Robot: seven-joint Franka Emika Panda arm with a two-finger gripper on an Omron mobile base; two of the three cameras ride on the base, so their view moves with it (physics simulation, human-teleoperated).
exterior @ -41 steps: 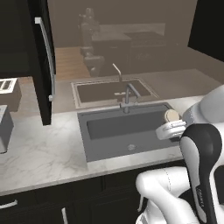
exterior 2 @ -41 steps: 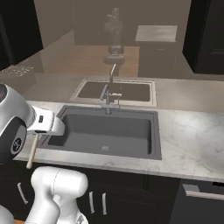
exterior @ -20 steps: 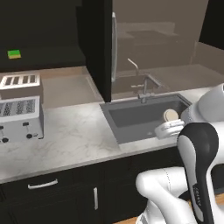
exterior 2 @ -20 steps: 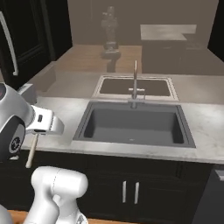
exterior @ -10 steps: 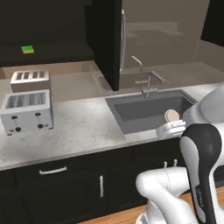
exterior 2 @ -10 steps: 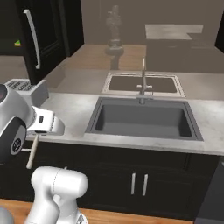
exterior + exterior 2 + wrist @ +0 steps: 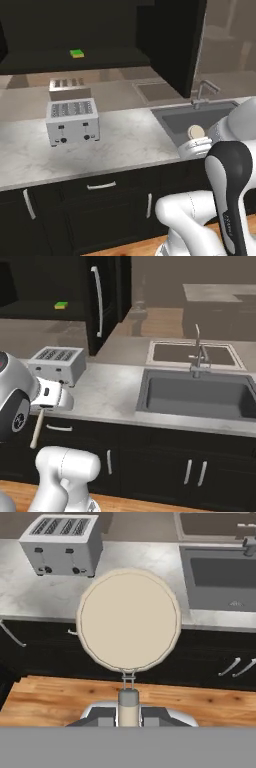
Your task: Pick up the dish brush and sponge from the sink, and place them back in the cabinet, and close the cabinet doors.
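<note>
1. Pincer [image 7: 128, 711] closed on the stem of the dish brush [image 7: 128, 619], with the round cream head straight ahead of the fingertips and facing the hand camera.
2. In the right base view, brush handle [image 7: 37, 429] hanging below the white hand, held in front of the counter [image 7: 105, 391] edge, out over the wooden floor [image 7: 60, 702].
3. In the left base view, brush head [image 7: 195, 132] poking up just above the hand.
4. Sponge [image 7: 77, 53] well apart from the pincer, up on the dark shelf of the open cabinet [image 7: 60, 62], green top showing.
5. Toaster [image 7: 62, 545] beyond the brush head and to its left in the hand view, standing on the counter under the shelf.
6. Sink [image 7: 200, 396] off to the right of the pincer, faucet [image 7: 198, 351] at its back rim.
7. Cabinet door [image 7: 107, 301] swung open between toaster and sink, long silver handle [image 7: 97, 302] showing on it.
</note>
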